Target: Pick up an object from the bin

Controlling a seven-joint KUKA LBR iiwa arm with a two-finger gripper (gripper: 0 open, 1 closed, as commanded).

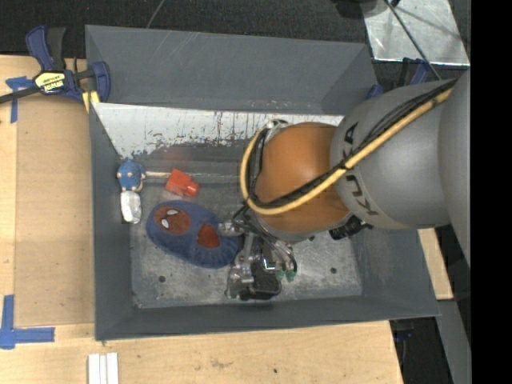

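Near the front wall of the grey bin [112,278]: gripper [254,277], set low, its opening cannot be told. It sits just beside the right end of a blue slipper [180,232] with a red spider face, probably the nearest candidate. An orange-red block [182,184] and a small blue-white toy [128,190] lie apart at the back left.

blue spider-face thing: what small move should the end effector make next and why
Probably a short shift toward the view's left: the end effector sits beside the blue soft item, off its right end rather than over it, and the orange block lies farther off.

One camera looks down, slightly sidelong, close over the bin [110,238].
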